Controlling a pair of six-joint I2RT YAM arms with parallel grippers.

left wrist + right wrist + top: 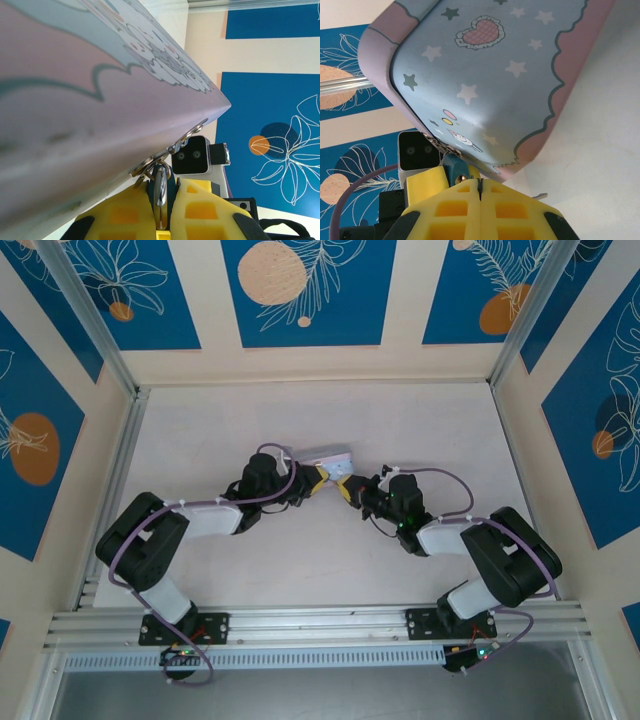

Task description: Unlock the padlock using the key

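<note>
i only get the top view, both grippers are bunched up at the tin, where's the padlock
Observer: In the right wrist view the padlock sits against the tin's edge, just above the right gripper.
Operator: is right open or shut
Observer: Its yellow fingers are pressed together. I can't tell whether anything thin is pinched between them.
Operator: and left
Observer: In the left wrist view the left gripper has a metal loop between its fingers, hanging from the clasp on the tin. I can't tell whether the fingers clamp it.
</note>
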